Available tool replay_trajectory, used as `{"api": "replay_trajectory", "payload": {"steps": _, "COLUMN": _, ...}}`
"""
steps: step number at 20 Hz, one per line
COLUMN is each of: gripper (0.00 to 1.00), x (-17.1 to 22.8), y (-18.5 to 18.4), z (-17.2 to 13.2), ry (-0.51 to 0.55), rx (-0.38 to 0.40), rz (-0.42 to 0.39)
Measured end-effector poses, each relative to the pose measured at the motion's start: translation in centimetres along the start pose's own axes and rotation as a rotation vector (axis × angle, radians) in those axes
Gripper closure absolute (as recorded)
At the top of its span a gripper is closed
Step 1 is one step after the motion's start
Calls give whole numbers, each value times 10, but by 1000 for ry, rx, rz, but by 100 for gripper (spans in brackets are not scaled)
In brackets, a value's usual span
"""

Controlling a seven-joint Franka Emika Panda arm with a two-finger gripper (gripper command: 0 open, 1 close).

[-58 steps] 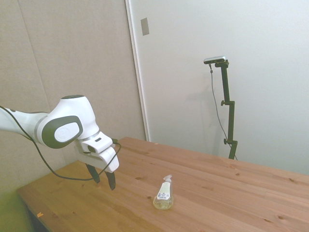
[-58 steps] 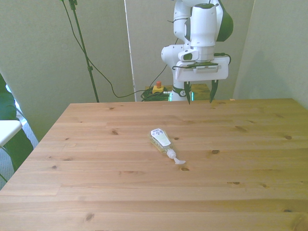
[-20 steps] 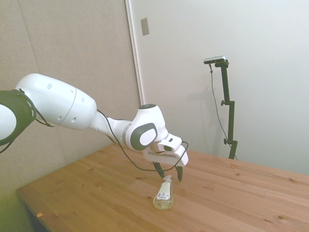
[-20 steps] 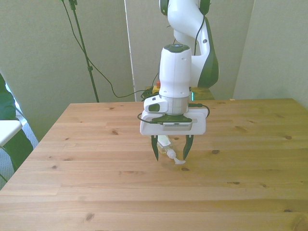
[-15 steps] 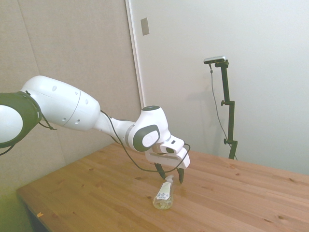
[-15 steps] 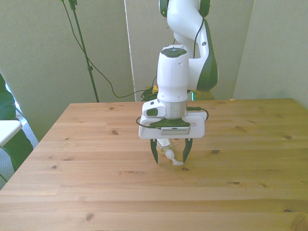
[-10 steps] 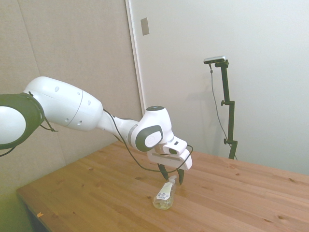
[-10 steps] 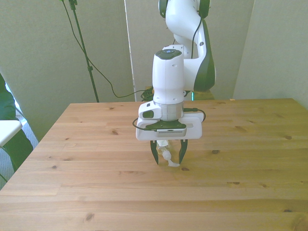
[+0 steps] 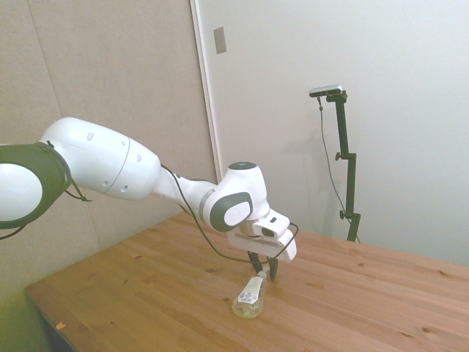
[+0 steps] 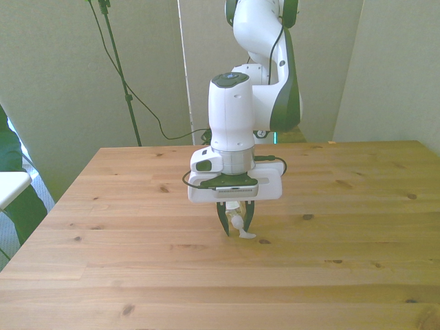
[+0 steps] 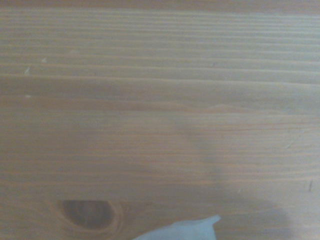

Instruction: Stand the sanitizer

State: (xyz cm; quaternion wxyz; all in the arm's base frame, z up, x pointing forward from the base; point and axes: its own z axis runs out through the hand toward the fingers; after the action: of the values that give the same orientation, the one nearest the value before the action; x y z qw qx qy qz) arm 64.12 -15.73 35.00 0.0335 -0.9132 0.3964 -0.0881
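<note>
Pale walls stand behind the wooden worktop [image 9: 352,293]. On it lies the small clear plastic sanitizer bottle [image 9: 249,300] with yellowish liquid, white pump nozzle pointing to the gripper [image 10: 234,225]. The gripper is narrowed around the neck, seemingly touching it. I judge the bottle light, stiff and a little slippery; the neck under the nozzle gives the safest hold for tipping it upright.

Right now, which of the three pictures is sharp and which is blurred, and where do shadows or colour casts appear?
Side view: sharp, a yellow-green cast at lower left. Front view: sharp, a darker yellow cast on the right of the table, the hand at the sanitizer. Wrist view: soft, a dim shadow over the table, a pale white shape at the edge.
</note>
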Motion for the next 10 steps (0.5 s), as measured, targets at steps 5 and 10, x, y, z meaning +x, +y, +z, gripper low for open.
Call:
{"api": "replay_trajectory", "payload": {"steps": 5, "gripper": 100, "x": 5, "y": 4, "z": 0, "ry": -4, "rx": 6, "rz": 23}}
{"api": "replay_trajectory", "payload": {"steps": 10, "gripper": 100, "x": 12, "y": 3, "z": -9, "ry": 66, "rx": 50, "rz": 90}}
